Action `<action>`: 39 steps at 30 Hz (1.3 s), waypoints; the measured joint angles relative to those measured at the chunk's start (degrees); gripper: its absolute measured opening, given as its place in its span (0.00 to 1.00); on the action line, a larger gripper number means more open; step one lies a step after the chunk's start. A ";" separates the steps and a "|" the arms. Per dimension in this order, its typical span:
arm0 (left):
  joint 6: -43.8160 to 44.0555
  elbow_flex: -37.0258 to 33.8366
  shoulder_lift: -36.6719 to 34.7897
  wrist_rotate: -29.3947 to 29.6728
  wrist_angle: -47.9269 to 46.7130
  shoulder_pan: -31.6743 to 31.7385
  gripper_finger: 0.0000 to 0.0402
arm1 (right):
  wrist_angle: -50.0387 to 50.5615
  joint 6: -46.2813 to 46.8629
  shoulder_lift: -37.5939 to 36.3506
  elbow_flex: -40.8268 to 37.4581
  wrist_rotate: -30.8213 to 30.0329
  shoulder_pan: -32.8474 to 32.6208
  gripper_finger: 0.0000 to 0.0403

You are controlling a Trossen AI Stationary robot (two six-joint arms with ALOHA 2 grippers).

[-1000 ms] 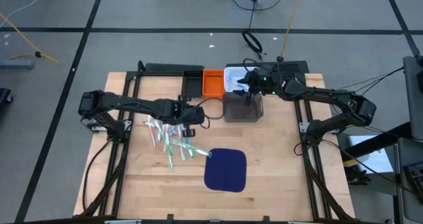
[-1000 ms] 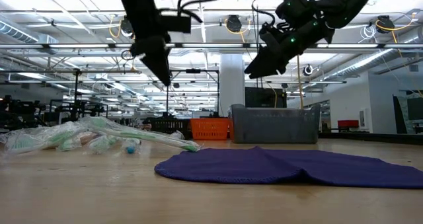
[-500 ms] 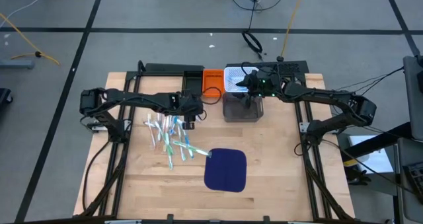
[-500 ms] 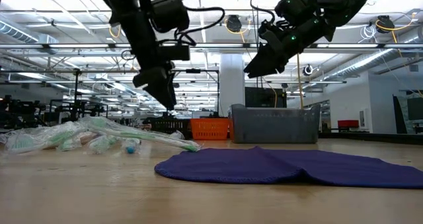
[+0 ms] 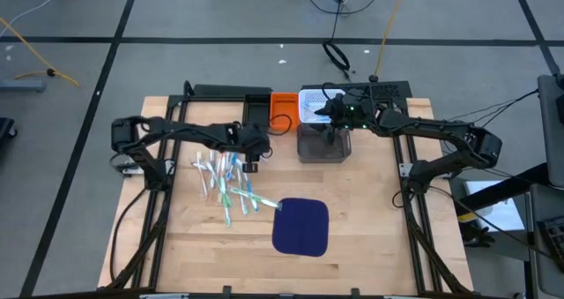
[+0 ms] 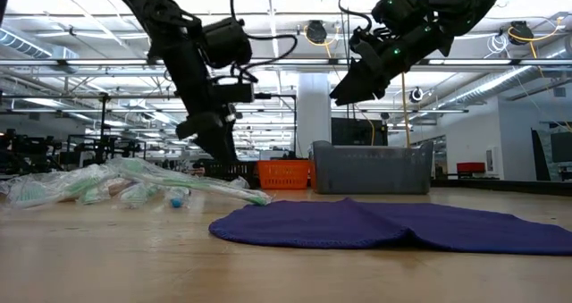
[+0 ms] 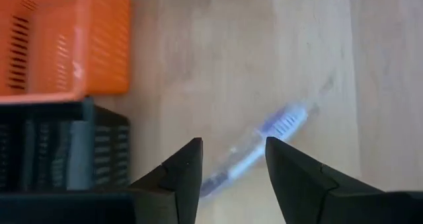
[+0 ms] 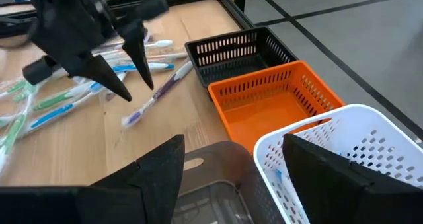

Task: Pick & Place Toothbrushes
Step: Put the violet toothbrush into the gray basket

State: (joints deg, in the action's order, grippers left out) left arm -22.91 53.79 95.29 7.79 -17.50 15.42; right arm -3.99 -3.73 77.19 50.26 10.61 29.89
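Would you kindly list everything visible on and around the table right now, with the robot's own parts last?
toothbrushes: about a dozen, white, green and blue, piled on the table's left half; one lies apart nearer the baskets.
mat: one, dark blue, flat on the table in front of the bins.
black basket: one, at the far edge.
orange basket: one, beside the black one.
white basket: one, beside the orange one.
grey bin: one, translucent, just in front of the white basket.
table: one, light wood.
left gripper: open, above the pile's far end.
right gripper: open, over the white basket and grey bin.
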 joint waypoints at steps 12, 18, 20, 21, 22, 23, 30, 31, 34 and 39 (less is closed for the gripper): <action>-3.03 0.32 8.15 0.49 1.35 0.14 0.41 | 0.00 0.00 0.02 0.00 0.00 0.00 0.61; -3.42 0.21 7.76 -0.20 1.05 0.15 0.28 | 0.02 0.02 0.02 0.00 0.00 0.00 0.61; -3.46 0.19 7.67 -0.92 0.90 0.14 0.19 | 0.00 0.02 0.02 0.00 0.00 0.00 0.61; -3.41 0.18 7.67 -1.03 0.85 0.10 0.13 | 0.02 0.02 0.02 0.00 0.00 0.00 0.61; -3.24 0.17 7.50 -0.96 0.82 0.07 0.07 | 0.02 0.02 0.02 0.00 0.00 0.00 0.61; -2.56 0.17 7.38 -0.90 0.92 0.09 0.04 | 0.02 0.02 0.02 0.00 0.00 0.00 0.61; 2.07 -0.01 6.27 -1.56 0.35 -0.79 0.01 | 0.37 0.02 0.04 0.00 0.00 0.00 0.61; 2.22 -0.06 5.69 -1.39 0.10 -1.13 0.01 | 0.39 0.02 0.04 0.00 0.00 0.00 0.61; 2.61 -0.14 3.06 -0.05 0.20 -2.23 0.00 | 0.46 0.02 0.04 0.00 0.00 0.00 0.61; 5.38 -0.07 -2.72 2.89 0.41 -3.81 0.00 | 1.23 0.02 0.06 0.00 0.02 0.00 0.61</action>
State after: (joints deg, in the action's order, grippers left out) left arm -17.52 53.71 92.58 10.68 -17.09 11.61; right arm -2.76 -3.70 77.25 50.26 10.63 29.89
